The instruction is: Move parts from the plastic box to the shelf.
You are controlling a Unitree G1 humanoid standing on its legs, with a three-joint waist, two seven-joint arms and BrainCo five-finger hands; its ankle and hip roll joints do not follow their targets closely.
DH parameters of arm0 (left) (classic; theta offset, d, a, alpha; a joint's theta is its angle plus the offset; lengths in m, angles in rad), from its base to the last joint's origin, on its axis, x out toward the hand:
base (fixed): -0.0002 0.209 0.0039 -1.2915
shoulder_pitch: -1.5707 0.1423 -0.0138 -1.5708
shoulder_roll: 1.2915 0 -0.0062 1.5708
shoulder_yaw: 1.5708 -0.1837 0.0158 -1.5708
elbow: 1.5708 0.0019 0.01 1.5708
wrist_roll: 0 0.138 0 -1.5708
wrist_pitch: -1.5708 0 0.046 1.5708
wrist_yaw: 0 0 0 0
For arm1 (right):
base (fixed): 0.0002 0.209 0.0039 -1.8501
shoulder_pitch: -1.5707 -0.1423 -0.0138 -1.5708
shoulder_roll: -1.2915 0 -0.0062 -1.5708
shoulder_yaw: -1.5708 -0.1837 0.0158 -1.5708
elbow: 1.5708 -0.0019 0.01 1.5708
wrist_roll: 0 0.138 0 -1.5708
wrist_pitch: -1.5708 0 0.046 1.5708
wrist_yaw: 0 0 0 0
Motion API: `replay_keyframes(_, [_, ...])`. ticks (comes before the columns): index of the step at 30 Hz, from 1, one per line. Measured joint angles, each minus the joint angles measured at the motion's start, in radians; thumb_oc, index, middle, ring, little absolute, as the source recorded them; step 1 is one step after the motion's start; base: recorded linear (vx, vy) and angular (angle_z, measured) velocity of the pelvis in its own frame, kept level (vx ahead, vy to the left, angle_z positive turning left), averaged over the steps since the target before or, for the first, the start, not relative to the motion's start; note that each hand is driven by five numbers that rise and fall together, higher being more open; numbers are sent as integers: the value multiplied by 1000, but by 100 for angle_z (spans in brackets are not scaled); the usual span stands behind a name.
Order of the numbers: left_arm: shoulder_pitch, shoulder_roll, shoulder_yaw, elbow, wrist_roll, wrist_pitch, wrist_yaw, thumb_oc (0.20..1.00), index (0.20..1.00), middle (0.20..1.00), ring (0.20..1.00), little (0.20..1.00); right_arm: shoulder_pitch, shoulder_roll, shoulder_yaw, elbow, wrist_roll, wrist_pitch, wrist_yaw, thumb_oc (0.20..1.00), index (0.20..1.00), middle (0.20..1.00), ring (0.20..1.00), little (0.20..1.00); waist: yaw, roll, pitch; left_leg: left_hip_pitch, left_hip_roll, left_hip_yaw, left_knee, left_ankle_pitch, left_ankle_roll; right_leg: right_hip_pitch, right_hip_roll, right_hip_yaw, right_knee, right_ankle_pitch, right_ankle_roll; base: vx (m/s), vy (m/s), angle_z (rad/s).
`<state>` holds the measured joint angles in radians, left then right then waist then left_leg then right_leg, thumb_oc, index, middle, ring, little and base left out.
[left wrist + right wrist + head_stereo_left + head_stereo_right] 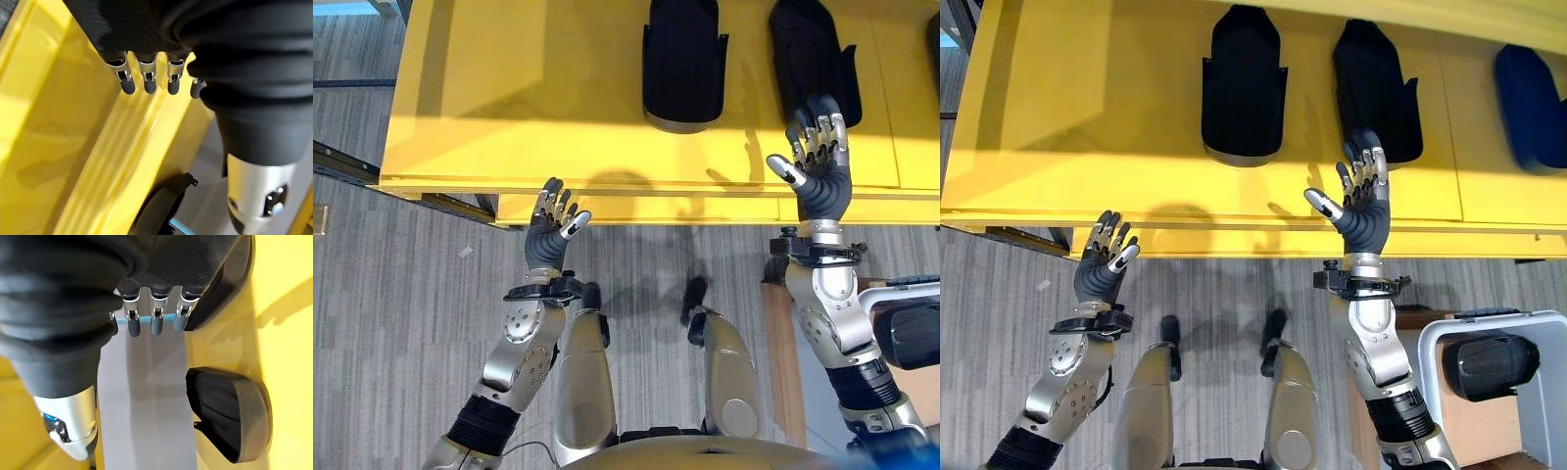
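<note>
Parts lie along the top of the frame on the yellow shelf (pixel 1058 108): one black part (pixel 1243 83) at upper centre, a second black part (pixel 1376 88) just right of it, and a blue part (pixel 1533 93) at the upper right edge. Another black part (pixel 1489 364) sits in the plastic box (pixel 1538 416) at lower right. The right hand (pixel 1363 201) hangs open and empty just below the second part, and the left hand (pixel 1105 257), fingers relaxed, holds nothing at the shelf's front edge, lower left.
</note>
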<state>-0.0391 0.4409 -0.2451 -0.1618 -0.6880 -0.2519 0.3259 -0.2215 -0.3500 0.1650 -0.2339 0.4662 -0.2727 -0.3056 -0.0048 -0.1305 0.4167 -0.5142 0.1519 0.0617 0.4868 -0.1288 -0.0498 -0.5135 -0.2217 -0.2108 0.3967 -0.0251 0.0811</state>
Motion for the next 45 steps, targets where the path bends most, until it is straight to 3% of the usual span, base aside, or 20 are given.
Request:
replay_keyframes(3, [-199, -9, 2, -9, 37, -45, -3, 1000, 1000, 1000, 1000, 1000, 28, -2, -5, -16, 5, -2, 8, 1000, 1000, 1000, 1000, 1000, -16, 1, -7, 26, 21, 24, -25, 10, -1, 13, 13, 5, -28, 12, 18, 6, -6, -34])
replay_keyframes(4, [-304, -18, 5, -24, 54, -75, -4, 1000, 1000, 1000, 1000, 1000, 60, -2, 11, -21, 20, -3, 22, 1000, 1000, 1000, 1000, 1000, -38, 2, -36, 35, 18, 37, -31, 9, -5, 19, 12, 13, -49, 27, 13, -2, -4, -26])
replay_keyframes(7, [-392, -30, 10, -64, 63, -102, -15, 1000, 1000, 1000, 1000, 1000, 81, -6, 4, -20, 22, -3, 26, 1000, 1000, 1000, 1000, 1000, -68, 15, -56, 56, 21, 48, -31, 3, -7, 37, 17, 16, -65, 45, 4, -1, -4, -20])
replay_keyframes(13, [-403, -48, 12, -138, 89, -110, -15, 1000, 1000, 1000, 1000, 1000, 76, -14, 4, -19, 34, -3, 38, 1000, 1000, 1000, 1000, 1000, -66, 32, -65, 79, 24, 67, -30, -7, -15, 33, 26, 35, -41, 40, -21, -2, -1, -8])
replay_keyframes(25, [-399, -39, 31, -227, 92, -131, -35, 1000, 1000, 1000, 1000, 1000, 99, -15, 4, -19, 41, -3, 61, 1000, 1000, 1000, 1000, 1000, -61, 33, -65, 82, 24, 69, -28, -13, -13, 35, 24, 36, -44, 29, -20, 0, 0, 0])
replay_keyframes(30, [-402, -39, 45, -87, 190, -124, 23, 1000, 1000, 1000, 1000, 1000, 105, -15, 4, -18, 43, -3, 60, 1000, 1000, 1000, 1000, 1000, -69, 52, -75, 78, 25, 72, -27, -16, -15, 31, 24, 38, -47, 30, -19, 0, 0, 0])
replay_keyframes(39, [-510, -35, 61, 280, 294, -80, 141, 1000, 1000, 1000, 1000, 1000, 99, -15, 6, -12, 63, -5, 59, 1000, 1000, 1000, 1000, 1000, -97, 52, -75, 40, 35, 92, 15, -30, -20, -22, 28, 60, -10, 32, -21, -10, 11, -7])
replay_keyframes(45, [-539, -25, 119, 382, 318, -60, 209, 1000, 1000, 1000, 1000, 1000, 104, -17, 8, -12, 79, -7, 60, 1000, 1000, 1000, 1000, 1000, -118, 52, -76, 38, 44, 101, 31, -49, -22, -30, 37, 77, -11, 21, -14, 37, 8, -9])
